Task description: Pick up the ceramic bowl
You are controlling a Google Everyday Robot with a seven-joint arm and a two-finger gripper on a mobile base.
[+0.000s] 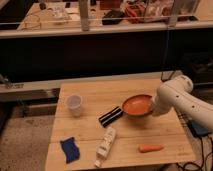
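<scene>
The wooden table (90, 95) carries everything. The white arm (175, 97) bends in from the right of the ceramic bowl (136, 105), which sits right of the table's middle. It is round, so no long axis favours one approach. The gripper (152, 111) is at the bowl's right rim, the bowl lying to its left; whether it has hold I cannot tell. Left of the bowl lie a black striped packet (110, 116) and, farther left, a plastic cup (74, 104). No writing is legible.

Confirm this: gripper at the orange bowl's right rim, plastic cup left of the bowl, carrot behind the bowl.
Wrong on the carrot: the camera view shows it in front of the ceramic bowl, nearer the camera. The gripper is at the bowl's right rim, the plastic cup to its left.
</scene>
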